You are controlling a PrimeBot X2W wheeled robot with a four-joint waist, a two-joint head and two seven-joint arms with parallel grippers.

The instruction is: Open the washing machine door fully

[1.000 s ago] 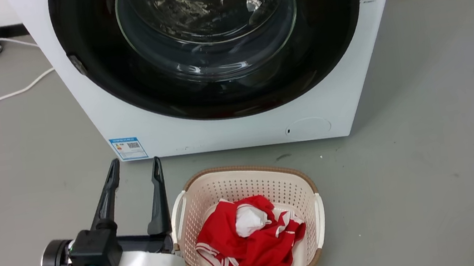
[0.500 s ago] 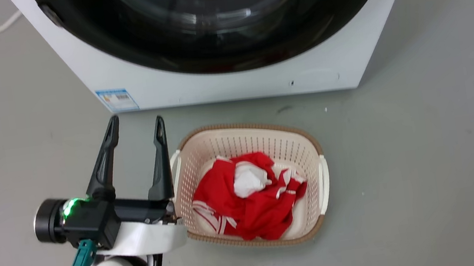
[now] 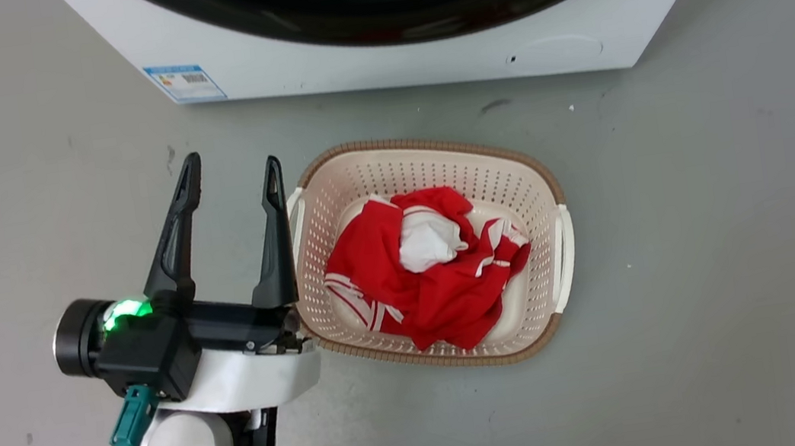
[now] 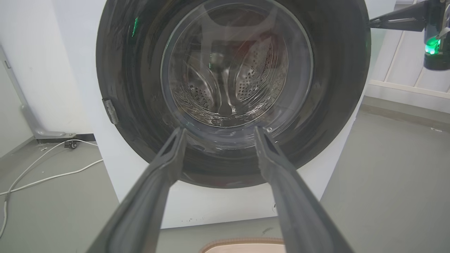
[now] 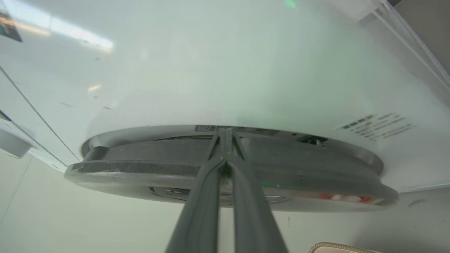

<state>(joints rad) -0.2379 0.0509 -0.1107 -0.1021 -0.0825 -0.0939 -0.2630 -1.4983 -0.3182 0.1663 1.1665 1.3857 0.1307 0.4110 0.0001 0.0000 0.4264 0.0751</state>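
The washing machine door (image 4: 337,88) is a glossy black ring around a bulging glass bowl, seen face-on in the left wrist view. Its lower arc (image 3: 416,13) lies along the top edge of the head view. My left gripper (image 3: 232,163) hovers open and empty above the floor, left of the basket, and points at the door (image 4: 219,130). My right gripper (image 5: 225,135) is shut, its thin tips reaching into the gap behind the door's rim (image 5: 140,168) on the right side. From the left wrist view, the right gripper (image 4: 372,23) sits at the door's upper right edge.
A cream basket (image 3: 434,147) with red and white cloth (image 3: 419,274) stands on the grey floor just in front of the white machine (image 3: 361,66). A small round flap (image 3: 559,48) marks the machine's lower right. White cables (image 4: 52,175) lie on the floor to the left.
The head camera has tipped downward, so the machine and basket slid up the picture and the right arm left it. My left gripper stays open beside the basket.
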